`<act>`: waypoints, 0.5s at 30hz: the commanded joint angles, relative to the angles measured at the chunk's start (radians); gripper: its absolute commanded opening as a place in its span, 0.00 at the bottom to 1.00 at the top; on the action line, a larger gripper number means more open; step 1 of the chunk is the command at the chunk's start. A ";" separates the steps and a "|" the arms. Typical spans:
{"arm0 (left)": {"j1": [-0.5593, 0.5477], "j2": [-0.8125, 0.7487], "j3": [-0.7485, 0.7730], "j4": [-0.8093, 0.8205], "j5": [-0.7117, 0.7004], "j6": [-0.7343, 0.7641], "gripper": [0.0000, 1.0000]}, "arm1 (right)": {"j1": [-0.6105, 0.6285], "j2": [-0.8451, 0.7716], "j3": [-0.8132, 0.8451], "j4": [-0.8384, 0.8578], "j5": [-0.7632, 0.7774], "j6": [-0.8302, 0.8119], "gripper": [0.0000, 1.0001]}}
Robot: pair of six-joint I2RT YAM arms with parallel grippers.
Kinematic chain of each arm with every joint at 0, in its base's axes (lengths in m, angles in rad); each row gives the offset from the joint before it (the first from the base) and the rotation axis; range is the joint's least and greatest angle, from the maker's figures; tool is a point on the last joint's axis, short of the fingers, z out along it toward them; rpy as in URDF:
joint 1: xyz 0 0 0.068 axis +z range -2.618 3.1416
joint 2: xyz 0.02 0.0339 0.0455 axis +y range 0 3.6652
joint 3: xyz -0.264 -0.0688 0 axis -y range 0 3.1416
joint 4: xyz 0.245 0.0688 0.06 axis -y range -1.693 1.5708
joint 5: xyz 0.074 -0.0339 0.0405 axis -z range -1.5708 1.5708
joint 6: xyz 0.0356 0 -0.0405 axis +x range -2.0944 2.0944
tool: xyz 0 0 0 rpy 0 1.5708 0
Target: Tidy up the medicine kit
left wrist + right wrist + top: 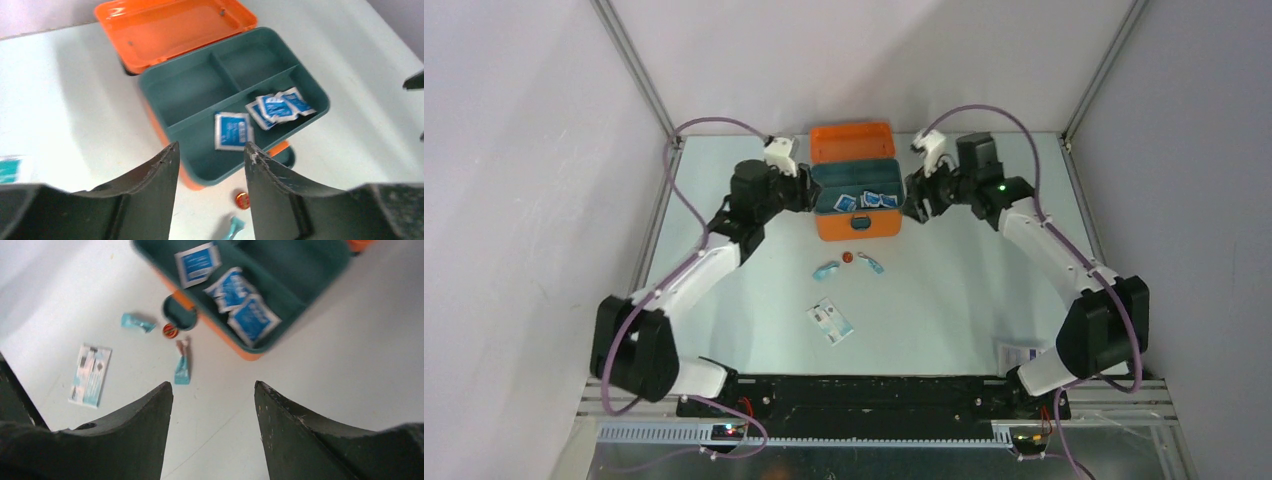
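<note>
A pale, faintly glossy tabletop [944, 300] is enclosed by plain white walls [524, 150], with metal frame posts [639, 70] rising at its far corners. The medicine kit [856, 226] is set at the middle of the far edge, its orange lid [852, 143] thrown back and a teal tray [190, 90] seated inside. Blue sachets [232, 131] are seen in the tray's long front compartment.

The left end effector [210, 147] is held at the kit's left side and the right end effector [212, 385] at its right, both with fingers spread and nothing between them.

Toward the tabletop's centre, two small teal packets [826, 270], a red round item [848, 257] and a printed card [830, 322] are scattered; their print cannot be read. A slip of paper [1016, 353] at the near right edge is partly covered by the right arm.
</note>
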State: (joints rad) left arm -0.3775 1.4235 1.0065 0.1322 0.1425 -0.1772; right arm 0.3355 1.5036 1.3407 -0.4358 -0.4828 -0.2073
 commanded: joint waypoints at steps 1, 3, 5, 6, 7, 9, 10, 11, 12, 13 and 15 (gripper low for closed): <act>0.090 -0.128 -0.069 -0.094 0.025 0.138 0.62 | 0.120 0.013 -0.042 -0.030 0.004 -0.214 0.65; 0.139 -0.130 -0.068 -0.189 0.078 0.100 0.67 | 0.178 0.056 -0.048 -0.034 0.045 -0.251 0.64; 0.170 -0.114 -0.042 -0.301 0.146 0.085 0.67 | 0.236 0.113 -0.048 -0.024 0.124 -0.279 0.60; 0.182 -0.111 -0.038 -0.356 0.170 0.082 0.67 | 0.273 0.156 -0.048 -0.008 0.149 -0.294 0.59; 0.188 -0.112 -0.044 -0.371 0.178 0.079 0.67 | 0.309 0.177 -0.048 0.002 0.206 -0.301 0.58; 0.204 -0.128 -0.086 -0.379 0.192 0.054 0.67 | 0.356 0.244 -0.048 0.042 0.301 -0.319 0.55; 0.213 -0.133 -0.111 -0.366 0.192 0.031 0.66 | 0.369 0.283 -0.048 0.072 0.333 -0.326 0.54; 0.216 -0.140 -0.123 -0.356 0.200 0.005 0.66 | 0.397 0.322 -0.046 0.087 0.394 -0.328 0.53; 0.222 -0.144 -0.143 -0.335 0.207 -0.006 0.66 | 0.409 0.342 -0.043 0.109 0.426 -0.325 0.53; 0.226 -0.154 -0.149 -0.324 0.219 -0.020 0.66 | 0.433 0.377 -0.032 0.114 0.489 -0.324 0.52; 0.231 -0.173 -0.157 -0.303 0.220 -0.021 0.66 | 0.459 0.424 -0.020 0.134 0.569 -0.314 0.51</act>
State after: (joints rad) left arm -0.1646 1.3087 0.8639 -0.1932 0.3096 -0.1558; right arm 0.7452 1.8648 1.3014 -0.3824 -0.1478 -0.4984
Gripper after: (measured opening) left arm 0.660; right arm 0.521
